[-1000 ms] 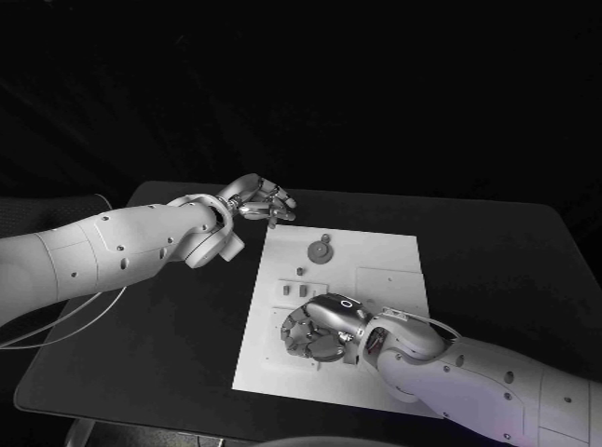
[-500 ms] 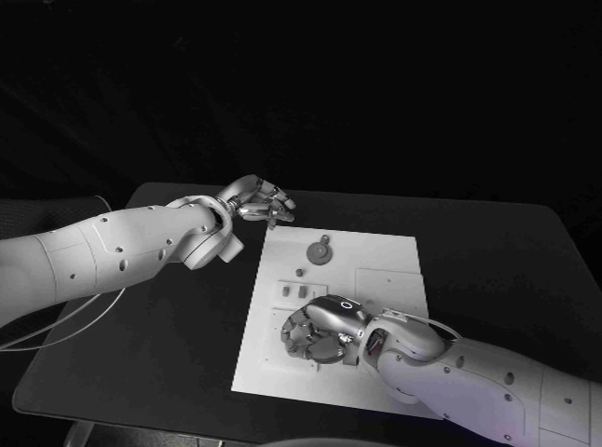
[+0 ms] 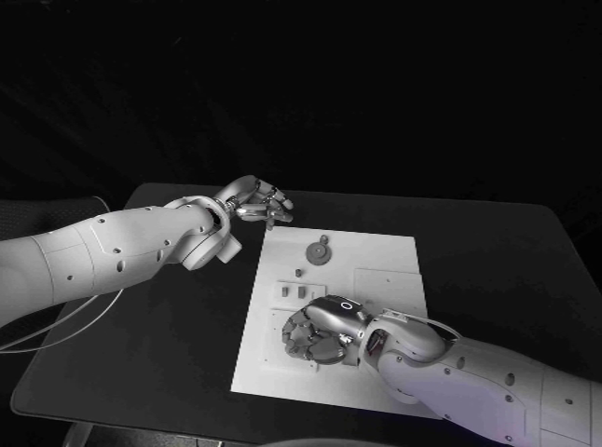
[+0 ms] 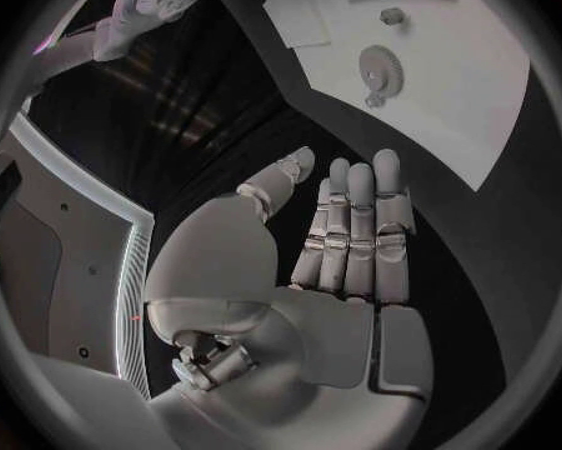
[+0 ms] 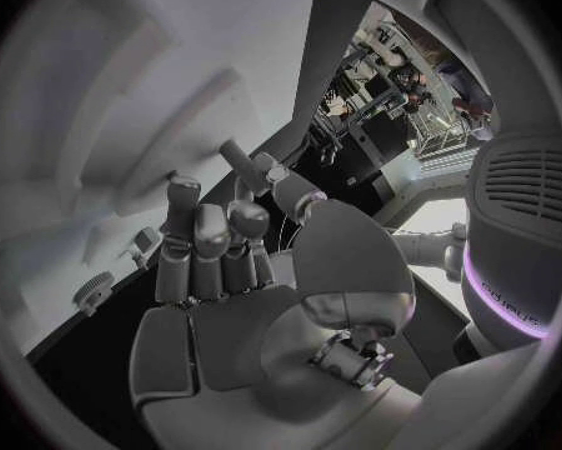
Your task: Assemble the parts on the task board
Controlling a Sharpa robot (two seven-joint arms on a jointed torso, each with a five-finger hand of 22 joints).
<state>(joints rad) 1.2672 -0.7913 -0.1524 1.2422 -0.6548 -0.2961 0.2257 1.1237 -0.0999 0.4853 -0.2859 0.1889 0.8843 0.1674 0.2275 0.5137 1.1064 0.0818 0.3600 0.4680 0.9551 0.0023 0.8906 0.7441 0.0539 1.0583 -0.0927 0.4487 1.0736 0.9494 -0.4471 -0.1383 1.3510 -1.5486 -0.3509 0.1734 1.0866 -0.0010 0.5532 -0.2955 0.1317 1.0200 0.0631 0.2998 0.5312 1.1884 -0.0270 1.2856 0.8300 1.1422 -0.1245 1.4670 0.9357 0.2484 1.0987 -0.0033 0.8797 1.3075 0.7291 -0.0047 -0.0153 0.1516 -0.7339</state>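
Head view: right robot hand (image 3: 321, 331) has barely shifted since a second ago, fingers curled in the air above the near-left of the task board (image 3: 382, 261); whether it holds anything, cannot tell. Left robot hand (image 3: 258, 202) hovers empty, fingers loosely apart, beyond the board's far-left corner. Round part (image 3: 321, 251) lies far-centre. Desk (image 3: 154, 317) bare left.

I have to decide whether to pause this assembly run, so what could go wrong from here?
1. The right robot hand hovers over the near end of the task board, hiding what lies beneath it; its fingers might knock small parts nearby.
2. The board's near edge lies close to the table edge, so a push could slide it off.
3. The left robot hand hangs off the board's far corner, open, unable to steady it.
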